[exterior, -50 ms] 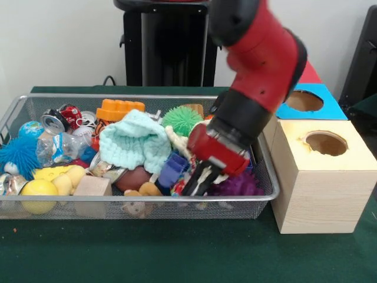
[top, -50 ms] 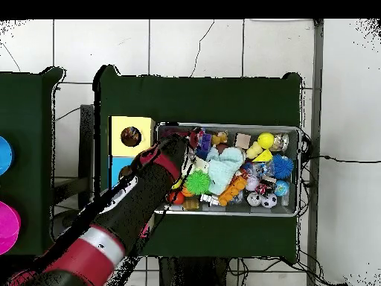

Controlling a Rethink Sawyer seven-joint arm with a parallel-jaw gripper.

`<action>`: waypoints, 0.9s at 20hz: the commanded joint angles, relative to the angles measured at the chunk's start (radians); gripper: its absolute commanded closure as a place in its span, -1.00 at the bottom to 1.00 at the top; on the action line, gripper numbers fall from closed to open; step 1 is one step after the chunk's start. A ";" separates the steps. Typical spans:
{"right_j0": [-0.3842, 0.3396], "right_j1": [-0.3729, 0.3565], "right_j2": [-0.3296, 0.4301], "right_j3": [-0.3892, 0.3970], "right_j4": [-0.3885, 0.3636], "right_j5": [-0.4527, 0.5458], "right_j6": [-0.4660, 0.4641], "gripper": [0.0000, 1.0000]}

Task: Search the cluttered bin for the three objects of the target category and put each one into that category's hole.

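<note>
1. A dark green counter (exterior, -50 ms: 177, 253) stands before a pale wall, with a black stand behind it.
2. On the counter sits a wire mesh bin (exterior, -50 ms: 141, 206), crammed with toys and odds and ends.
3. At the bin's left end lie a blue spiky ball (exterior, -50 ms: 17, 154), a yellow ball (exterior, -50 ms: 38, 194) and a crushed red can (exterior, -50 ms: 59, 118).
4. Toward the middle, a mint knitted hat (exterior, -50 ms: 136, 140) lies over the heap, with an orange plastic block (exterior, -50 ms: 119, 108) behind it and a green spiky ball (exterior, -50 ms: 182, 119) just to its right.
5. The red and black arm (exterior, -50 ms: 259, 65) slants down into the bin's right end; its tool (exterior, -50 ms: 197, 181) is buried among the clutter near a blue toy (exterior, -50 ms: 173, 169) and a purple spiky ball (exterior, -50 ms: 238, 184). Its fingers are closed, but I cannot tell whether they are holding anything.
6. Just right of the bin stands a light wooden box (exterior, -50 ms: 318, 183) with a round hole (exterior, -50 ms: 326, 142) on top, and behind it a blue-topped box (exterior, -50 ms: 312, 101) with its own hole.
</note>
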 commanded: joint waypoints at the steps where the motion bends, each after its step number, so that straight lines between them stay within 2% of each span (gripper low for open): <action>1: 0.056 0.156 -0.362 0.154 0.134 -0.086 0.383 1.00; 4: 0.065 0.171 -0.384 0.168 0.173 -0.088 0.374 1.00; 9: 0.070 0.222 -0.439 0.141 0.221 -0.053 0.382 1.00; 11: 0.084 0.272 -0.512 0.147 0.247 -0.047 0.399 1.00; 14: 0.109 0.356 -0.656 0.170 0.285 0.043 0.421 1.00; 16: 0.120 0.385 -0.711 0.194 0.300 0.106 0.425 1.00; 18: 0.135 0.364 -0.727 0.221 0.288 0.127 0.397 1.00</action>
